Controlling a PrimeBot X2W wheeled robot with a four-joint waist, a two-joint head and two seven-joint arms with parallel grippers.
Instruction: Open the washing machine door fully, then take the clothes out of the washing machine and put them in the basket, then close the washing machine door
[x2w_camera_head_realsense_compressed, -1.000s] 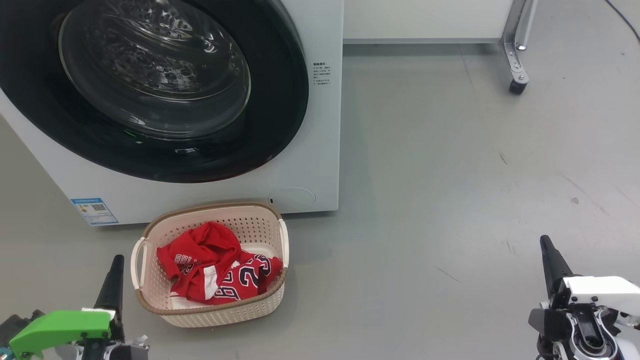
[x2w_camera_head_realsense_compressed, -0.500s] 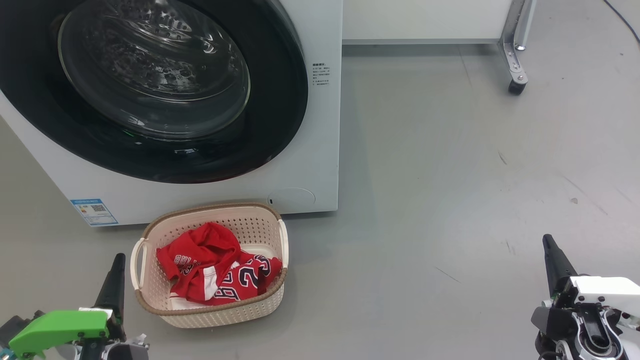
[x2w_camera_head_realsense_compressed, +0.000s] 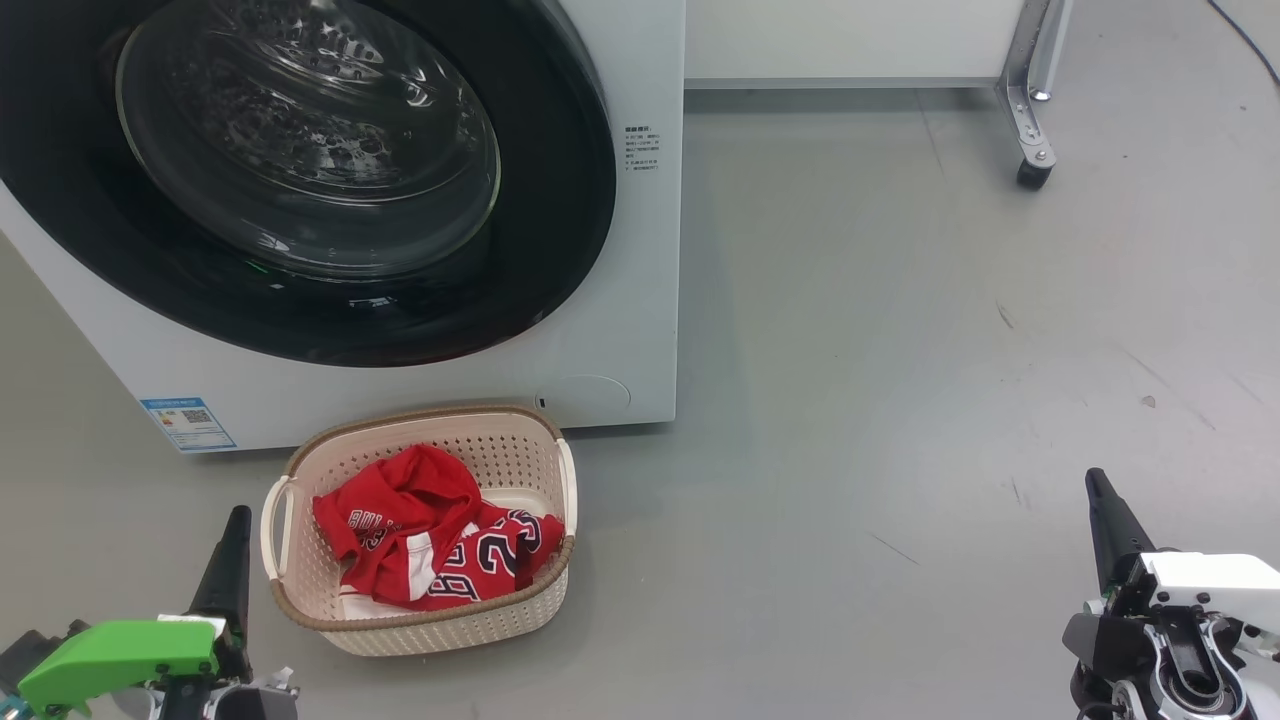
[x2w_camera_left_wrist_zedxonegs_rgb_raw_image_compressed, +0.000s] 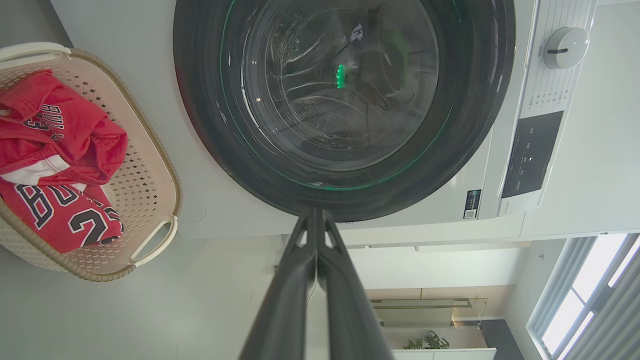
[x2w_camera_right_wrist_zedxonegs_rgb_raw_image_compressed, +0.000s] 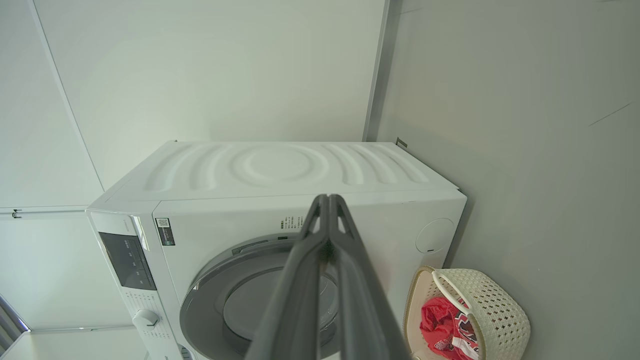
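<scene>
Head view: white front-loading washing machine (x2w_camera_head_realsense_compressed: 645, 300) at upper left, standing on the grey floor (x2w_camera_head_realsense_compressed: 900, 400). The washing machine door (x2w_camera_head_realsense_compressed: 560, 230) is closed, its glossy black rim flat against the front panel. The clear glass bowl (x2w_camera_head_realsense_compressed: 310, 140) sits in its centre, with perforated drum metal visible through it. Small black text label (x2w_camera_head_realsense_compressed: 642, 147) just right of the door. Blue sticker (x2w_camera_head_realsense_compressed: 188, 423) at the front's lower left, round cover (x2w_camera_head_realsense_compressed: 585, 392) at its lower right.

The cream perforated basket (x2w_camera_head_realsense_compressed: 450, 625) with a brown rim sits on the floor just in front of the machine, below the door. The red jersey (x2w_camera_head_realsense_compressed: 440, 540) lies crumpled inside it, white trim and black-and-white numbers showing. One fold reaches the near right rim.

Left gripper (x2w_camera_head_realsense_compressed: 236, 525) is at lower left, with a green part on the wrist behind it. Its two dark fingers are pressed together and grip nothing. The tip is just beside the basket's left handle (x2w_camera_head_realsense_compressed: 270, 525), not touching. Right gripper (x2w_camera_head_realsense_compressed: 1096, 487) is at lower right, fingers also pressed together and empty, over bare floor, well apart from basket and machine.

Left wrist view: the closed fingers point at the door rim. A white knob (x2w_camera_left_wrist_zedxonegs_rgb_raw_image_compressed: 565, 47) and a dark control panel (x2w_camera_left_wrist_zedxonegs_rgb_raw_image_compressed: 532, 152) sit on the machine's front. Right wrist view: the closed fingers point at the machine front, basket and jersey to one side.

A metal leg with a black caster (x2w_camera_head_realsense_compressed: 1033, 172) stands at far upper right in the head view.
</scene>
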